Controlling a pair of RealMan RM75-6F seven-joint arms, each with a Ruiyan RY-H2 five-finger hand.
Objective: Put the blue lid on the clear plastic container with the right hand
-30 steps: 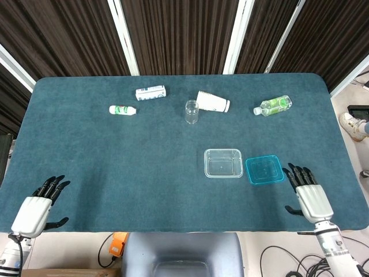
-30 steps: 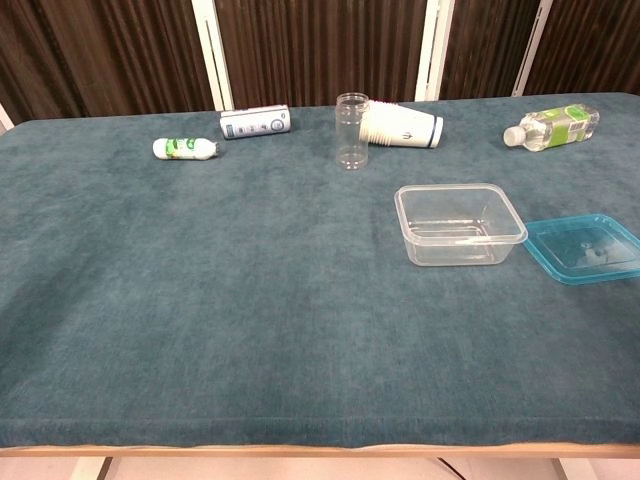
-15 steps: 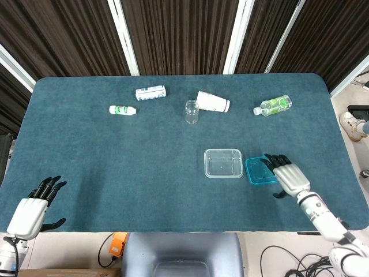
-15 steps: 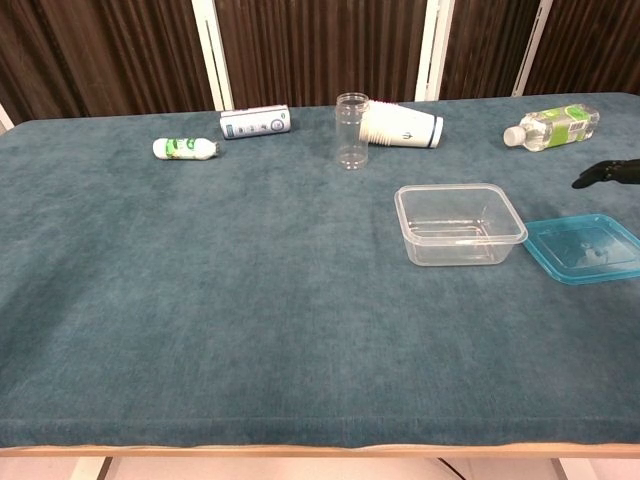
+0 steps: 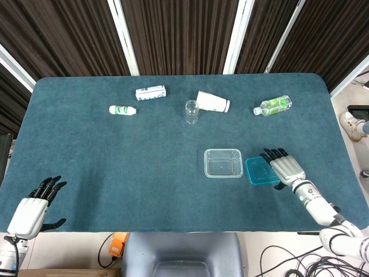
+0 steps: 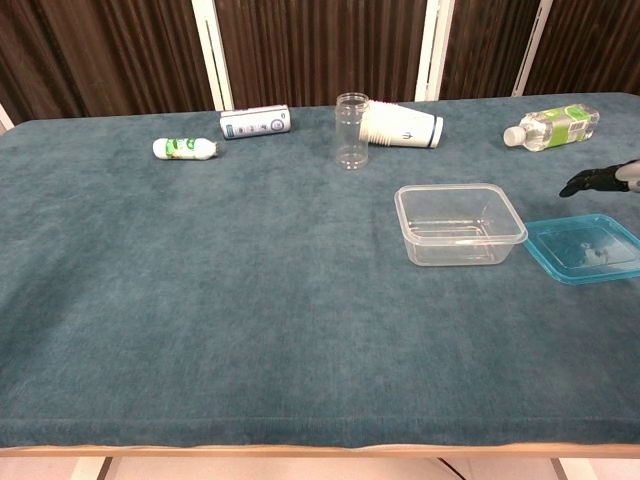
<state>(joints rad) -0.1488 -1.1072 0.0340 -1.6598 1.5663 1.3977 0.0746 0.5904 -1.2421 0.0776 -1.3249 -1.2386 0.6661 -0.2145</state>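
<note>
The blue lid lies flat on the table, just right of the clear plastic container, which stands upright and empty. My right hand hovers over the lid's right part, fingers stretched out and apart, holding nothing. In the chest view its fingertips show above the lid, apart from it. My left hand hovers open over the table's near left edge and is not seen in the chest view.
Along the far side lie a small white bottle, a white carton, an upright clear cup, a tipped stack of paper cups and a green-labelled water bottle. The table's right edge is well away from the lid.
My right hand has come up from the near right edge to above the lid, then shifted slightly further over it. The left hand has barely moved.
</note>
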